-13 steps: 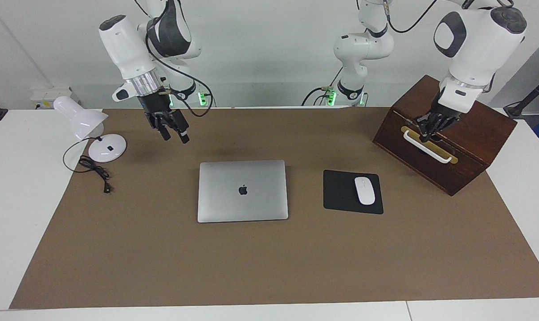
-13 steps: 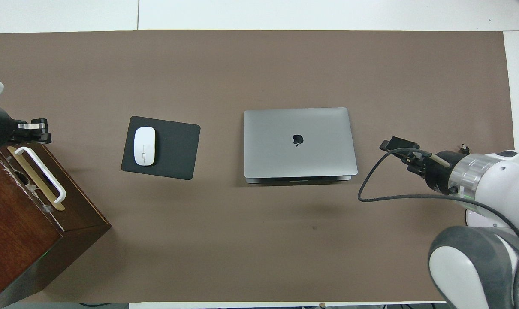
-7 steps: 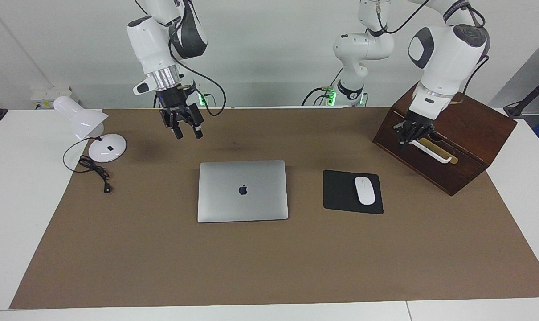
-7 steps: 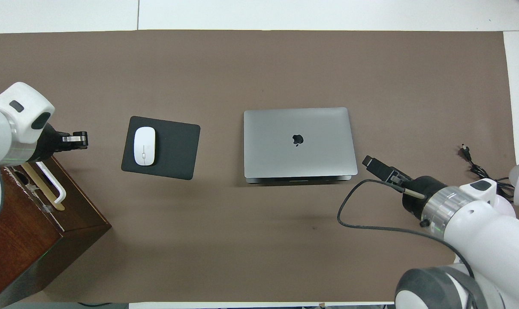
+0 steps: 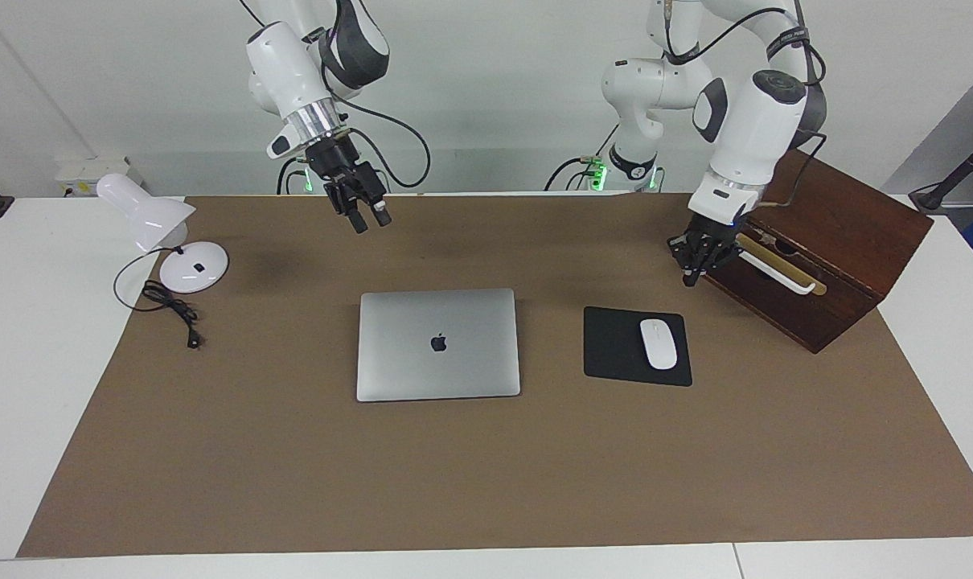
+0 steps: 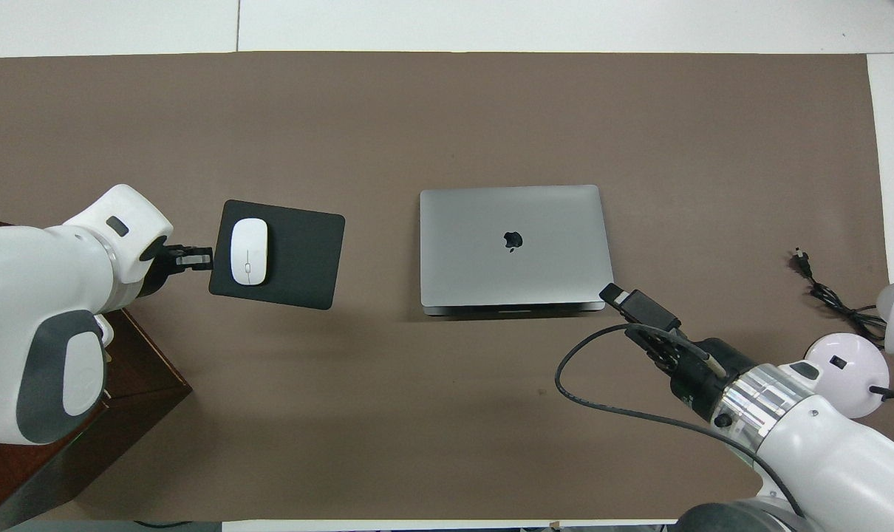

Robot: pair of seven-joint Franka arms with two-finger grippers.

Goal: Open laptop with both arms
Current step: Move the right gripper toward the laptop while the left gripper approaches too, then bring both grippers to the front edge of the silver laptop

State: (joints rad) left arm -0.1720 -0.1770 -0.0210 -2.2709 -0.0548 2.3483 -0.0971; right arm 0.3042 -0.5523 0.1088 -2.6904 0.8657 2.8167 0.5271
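The laptop lies shut and flat in the middle of the brown mat, apple logo up. My right gripper hangs open in the air over the mat, by the laptop's robot-side corner toward the right arm's end, touching nothing. My left gripper is shut and holds nothing. It hovers over the mat between the wooden box and the mouse pad. Neither gripper touches the laptop.
A black mouse pad with a white mouse lies beside the laptop toward the left arm's end. Beside it stands a dark wooden box with a white handle. A white desk lamp and its cable sit at the right arm's end.
Both grippers swung inward toward the laptop. The left one came off the box's handle area to the mouse pad's edge. The right one moved from near the lamp to the laptop's corner.
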